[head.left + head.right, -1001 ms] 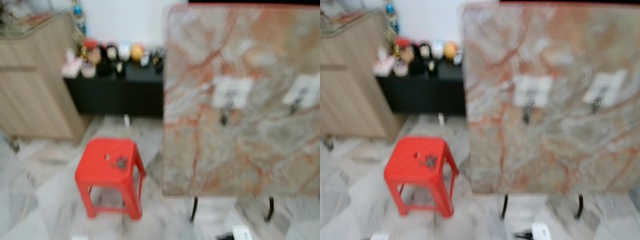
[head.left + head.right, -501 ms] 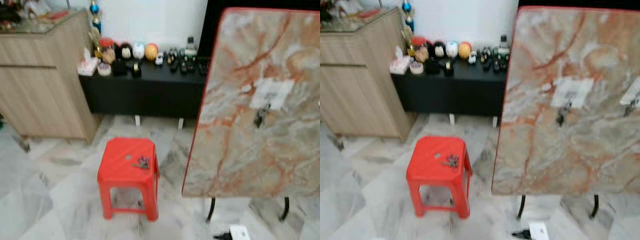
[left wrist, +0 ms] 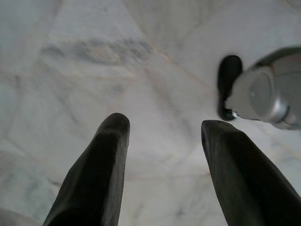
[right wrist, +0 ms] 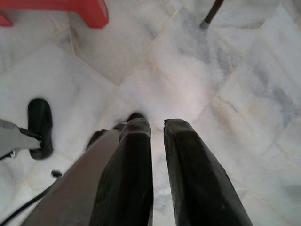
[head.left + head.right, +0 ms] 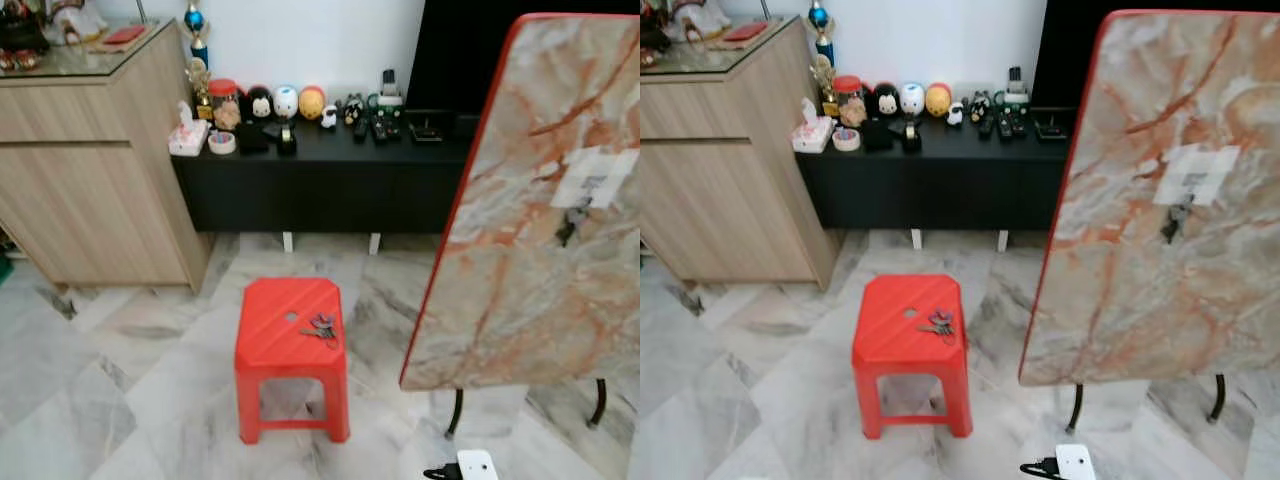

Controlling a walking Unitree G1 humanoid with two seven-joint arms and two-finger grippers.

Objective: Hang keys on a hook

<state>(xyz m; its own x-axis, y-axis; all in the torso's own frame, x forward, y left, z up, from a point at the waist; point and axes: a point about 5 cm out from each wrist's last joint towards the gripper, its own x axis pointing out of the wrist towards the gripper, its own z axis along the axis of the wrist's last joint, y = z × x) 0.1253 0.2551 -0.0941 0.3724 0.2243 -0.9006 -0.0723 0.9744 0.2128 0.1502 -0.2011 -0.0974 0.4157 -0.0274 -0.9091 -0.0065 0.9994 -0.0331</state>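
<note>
Swinging left since a moment ago, the head camera now puts the red stool [image 5: 292, 352] near centre, sharper than before. Both arms are moving over the marble floor [image 3: 94, 61]: the left pincer [image 3: 162, 141] spread open, the right pincer [image 4: 156, 136] nearly closed, holding nothing. Farther off, the keys [image 5: 320, 327] lie on the stool's seat. Right of it stands the tilted marble board [image 5: 530, 250], a hook [image 5: 567, 227] under its white patch.

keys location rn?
In the left eye view the keys lie on the seat of the red stool, toward its right edge, on the floor left of the tilted marble board.
</note>
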